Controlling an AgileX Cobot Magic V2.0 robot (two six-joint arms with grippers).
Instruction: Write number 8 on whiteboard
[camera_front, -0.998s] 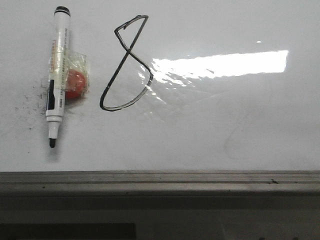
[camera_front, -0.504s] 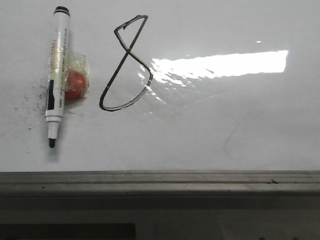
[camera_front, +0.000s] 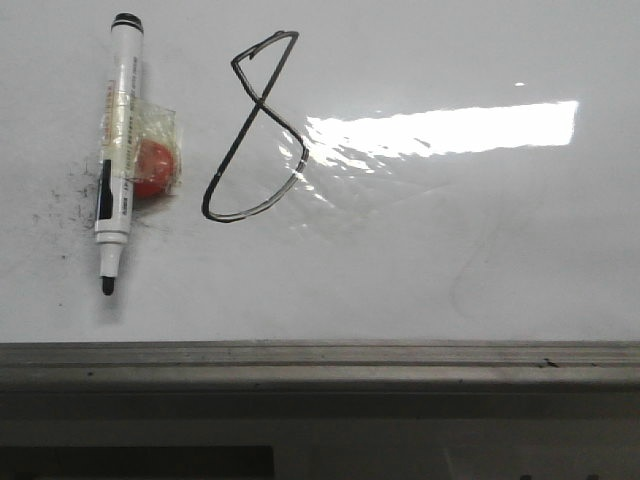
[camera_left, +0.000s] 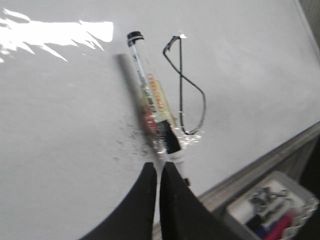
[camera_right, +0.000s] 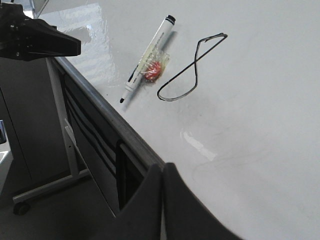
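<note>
The number 8 (camera_front: 262, 100) is drawn in thin black line on the whiteboard (camera_front: 450, 250), slanted, with a pointed upper loop and a wider lower loop. It also shows in the left wrist view (camera_left: 181, 75) and the right wrist view (camera_right: 196, 64). A white marker (camera_front: 118, 130) lies uncapped on the board left of the 8, tip toward the ledge. My left gripper (camera_left: 157, 167) is shut and empty, just short of the marker's tip end (camera_left: 150, 90). My right gripper (camera_right: 162, 170) is shut and empty over the board's lower edge, well away from the marker (camera_right: 147, 57). Neither gripper is in the front view.
A red round piece (camera_front: 152, 167) is taped to the marker. A grey metal ledge (camera_front: 320, 360) runs along the board's lower edge. Dark specks (camera_front: 60, 205) lie left of the marker. A clear box of markers (camera_left: 272, 212) sits below the ledge. A dark arm part (camera_right: 30, 37) is beyond the board's edge.
Nothing has moved on the board; the marker and the 8 sit as before, with the whole front picture shifted only a few pixels.
</note>
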